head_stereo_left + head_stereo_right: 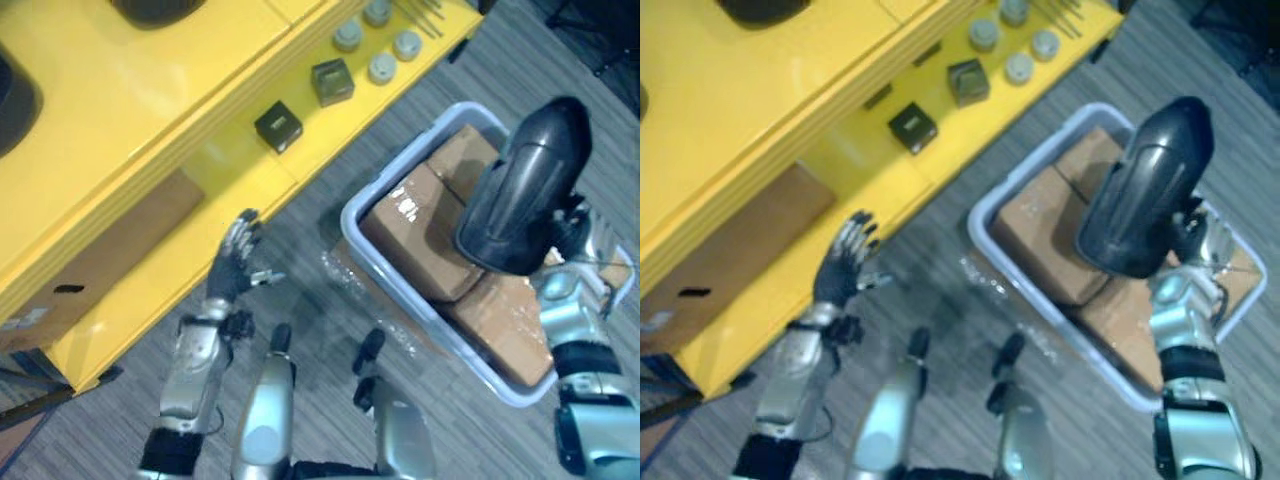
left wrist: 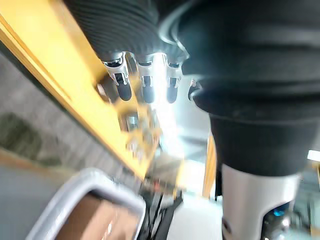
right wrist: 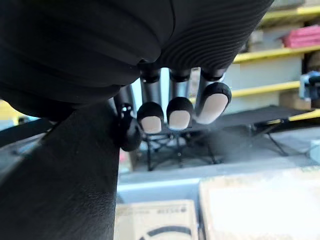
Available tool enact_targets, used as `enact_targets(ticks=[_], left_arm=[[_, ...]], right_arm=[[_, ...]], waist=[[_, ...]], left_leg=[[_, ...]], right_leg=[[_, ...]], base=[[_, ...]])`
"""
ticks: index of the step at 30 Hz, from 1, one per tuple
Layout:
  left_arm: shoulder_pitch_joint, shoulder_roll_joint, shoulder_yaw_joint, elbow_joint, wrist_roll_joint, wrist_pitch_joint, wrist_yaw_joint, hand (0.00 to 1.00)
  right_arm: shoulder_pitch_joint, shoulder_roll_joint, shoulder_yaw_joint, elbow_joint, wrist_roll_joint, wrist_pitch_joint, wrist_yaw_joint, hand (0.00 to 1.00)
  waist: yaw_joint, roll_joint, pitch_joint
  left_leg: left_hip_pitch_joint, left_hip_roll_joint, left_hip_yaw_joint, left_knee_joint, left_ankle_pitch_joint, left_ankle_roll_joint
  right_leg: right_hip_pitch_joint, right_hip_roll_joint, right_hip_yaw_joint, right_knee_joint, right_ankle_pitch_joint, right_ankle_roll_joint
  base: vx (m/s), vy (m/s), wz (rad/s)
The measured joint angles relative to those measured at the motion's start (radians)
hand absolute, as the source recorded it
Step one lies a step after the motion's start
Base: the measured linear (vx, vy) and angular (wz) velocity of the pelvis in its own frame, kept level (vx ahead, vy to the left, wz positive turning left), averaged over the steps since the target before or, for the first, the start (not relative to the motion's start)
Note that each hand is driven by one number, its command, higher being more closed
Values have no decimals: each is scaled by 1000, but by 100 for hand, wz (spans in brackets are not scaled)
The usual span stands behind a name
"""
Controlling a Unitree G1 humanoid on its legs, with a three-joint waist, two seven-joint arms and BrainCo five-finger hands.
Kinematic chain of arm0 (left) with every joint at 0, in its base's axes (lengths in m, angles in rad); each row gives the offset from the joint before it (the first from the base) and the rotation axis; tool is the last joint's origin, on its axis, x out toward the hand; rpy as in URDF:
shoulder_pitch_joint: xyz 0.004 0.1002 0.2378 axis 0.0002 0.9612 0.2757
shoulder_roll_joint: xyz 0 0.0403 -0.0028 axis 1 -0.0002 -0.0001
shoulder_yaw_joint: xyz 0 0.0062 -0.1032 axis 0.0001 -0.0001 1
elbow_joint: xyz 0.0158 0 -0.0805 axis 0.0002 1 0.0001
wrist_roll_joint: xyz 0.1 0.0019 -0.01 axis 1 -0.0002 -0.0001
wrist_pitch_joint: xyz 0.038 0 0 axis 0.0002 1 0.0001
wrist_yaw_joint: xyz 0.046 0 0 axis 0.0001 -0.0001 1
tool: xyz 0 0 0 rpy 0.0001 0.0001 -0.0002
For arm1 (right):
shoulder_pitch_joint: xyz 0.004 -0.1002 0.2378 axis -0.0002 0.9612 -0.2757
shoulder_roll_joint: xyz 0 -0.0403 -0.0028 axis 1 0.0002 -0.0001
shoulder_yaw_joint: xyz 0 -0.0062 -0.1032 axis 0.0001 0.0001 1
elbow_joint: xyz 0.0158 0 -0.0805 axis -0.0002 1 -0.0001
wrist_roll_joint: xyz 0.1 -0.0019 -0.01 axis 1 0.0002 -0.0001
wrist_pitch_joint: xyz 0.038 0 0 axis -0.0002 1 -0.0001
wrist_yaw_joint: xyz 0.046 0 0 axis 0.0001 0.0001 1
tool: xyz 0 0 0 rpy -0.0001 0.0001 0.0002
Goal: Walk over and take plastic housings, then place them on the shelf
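One plastic housing [image 1: 520,190] was seen raised in the right hand [image 1: 1192,232], above a pale bin [image 1: 352,214] that stood on the grey carpeted floor [image 1: 310,255] just beside the yellow shelf [image 1: 120,100]. The housing was shown as a long, smooth, glossy black shell, rounded like a dome at its upper end and widening toward an open lower end, with a soft ridge running along its length. It was gripped at its lower rim, and in the right wrist view the fingers [image 3: 177,112] were found curled in against its dark matte surface. The bin was packed with brown cardboard boxes [image 1: 410,230], over which the housing was held tilted. The left hand [image 1: 235,265] was seen at the shelf's lower front edge, its fingers spread and straight and its thumb stuck out sideways, with nothing held in it. On the lower shelf board, two small dark cubes [image 1: 278,126] and several grey round pieces [image 1: 380,68] were laid out, well apart from both hands.
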Motion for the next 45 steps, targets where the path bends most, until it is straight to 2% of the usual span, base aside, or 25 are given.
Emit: enact_targets(ticks=[4,8,10,14,17,21,25,27,31,34,39,42,45], left_arm=[[-103,38,-67,40,-2,91,-47,0],[-211,68,-131,220,-5,184,-52,0],[-221,68,-151,277,-5,195,-49,0],[-230,67,-179,310,-12,194,-49,0],[-242,63,-214,355,-16,190,-44,0],[-241,35,-250,416,-88,188,-44,0],[-226,6,-287,472,-139,182,-42,0],[-217,-17,-291,500,-168,168,-19,0],[-194,-37,-289,515,-203,104,43,0],[-180,-50,-285,534,-210,93,44,0],[-158,-60,-285,569,-221,57,30,0],[-131,-64,-287,570,-241,49,29,0],[-118,-70,-288,569,-241,23,29,0]], right_arm=[[41,11,-2,-82,-28,-43,-40,100],[78,29,-1,-181,-67,-138,-94,100],[120,48,0,-200,-84,-174,-104,100],[178,76,5,-229,-110,-219,-119,100],[198,80,29,-232,-125,-249,-121,100],[226,105,49,-243,-157,-290,-121,100],[266,112,87,-249,-180,-300,-121,100],[286,118,95,-249,-194,-301,-121,100],[305,141,109,-230,-196,-302,-121,100],[322,162,111,-203,-197,-303,-122,100],[334,194,134,-169,-234,-333,-123,100],[351,208,164,-146,-236,-344,-123,100],[356,223,174,-129,-249,-344,-123,100]], waist=[[-13,-9,-9],[-64,-22,-29],[-72,-36,-57],[-91,-43,-110],[-97,-37,-143],[-98,-25,-170],[-97,-8,-195],[-96,-3,-204],[-98,1,-235],[-98,2,-240],[-99,0,-243],[-99,-4,-272],[-98,-6,-290]], left_leg=[[53,11,37,-26,2,-3],[74,18,50,-43,3,-5],[97,23,64,-63,3,-5],[122,27,73,-85,3,-6],[138,28,76,-90,3,-7],[176,28,83,-117,2,-7],[194,28,88,-130,3,-7],[214,27,90,-139,3,-7],[230,26,95,-150,6,-10],[256,25,97,-163,6,-11],[261,24,96,-181,17,-12],[261,23,94,-195,24,-14],[265,21,91,-200,28,-15]], right_leg=[[26,6,36,-9,0,0],[45,13,43,-23,2,-1],[59,19,52,-35,2,-1],[78,25,59,-52,2,-2],[91,27,59,-58,2,-2],[127,28,61,-84,4,1],[144,28,61,-94,6,3],[164,29,60,-104,6,3],[178,28,60,-118,9,7],[200,28,59,-124,9,8],[199,22,58,-129,12,12],[199,22,51,-142,16,15],[202,20,42,-146,16,17]], base=[[30,26,-19],[-9,8,-9],[24,-6,-15],[28,1,-6],[25,11,-1],[6,3,-1],[9,3,0],[16,6,-1],[0,0,0],[-10,3,0],[-39,10,1],[6,0,1],[20,11,5]])
